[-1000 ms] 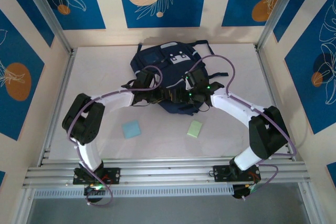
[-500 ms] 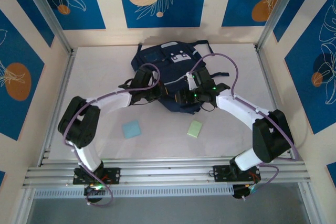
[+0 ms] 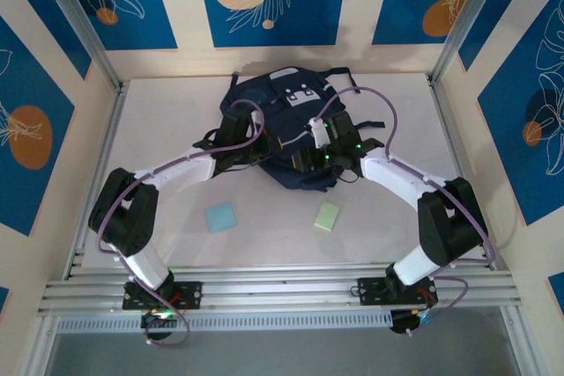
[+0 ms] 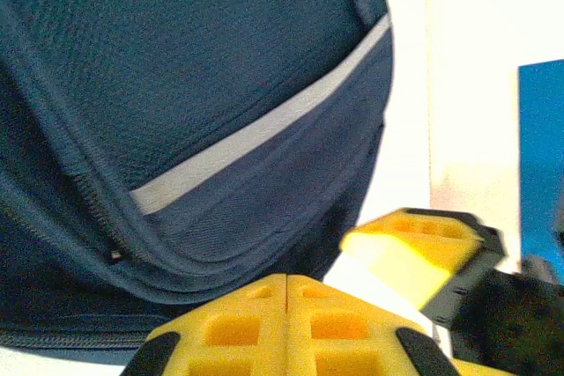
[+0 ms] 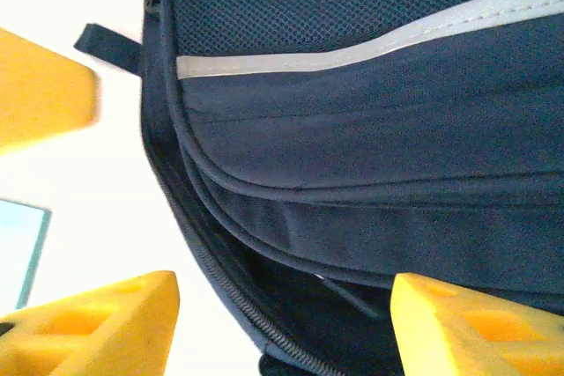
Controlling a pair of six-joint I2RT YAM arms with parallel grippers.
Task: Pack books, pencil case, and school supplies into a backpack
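The navy backpack (image 3: 264,96) lies at the back middle of the table, its pale stripe (image 4: 256,134) close in the left wrist view. My left gripper (image 3: 266,151) is shut at the bag's near edge, fingers (image 4: 238,328) pressed together with nothing seen between them. My right gripper (image 3: 302,161) stands open just to its right, its jaws on either side of the bag's zipped opening (image 5: 291,297). Of the school supplies, a light blue pad (image 3: 220,217) and a pale green pad (image 3: 327,216) lie on the table in front of the bag. Books and pencil case are out of view.
Dark straps (image 3: 339,77) trail from the bag's back corners. Patterned walls and metal posts (image 3: 88,33) enclose the white table (image 3: 159,129). The left gripper's yellow finger (image 5: 40,90) hangs close in the right wrist view.
My left gripper has closed at the bag's near edge. The right gripper has moved back a little over the bag and narrowed slightly. The pads have not moved.
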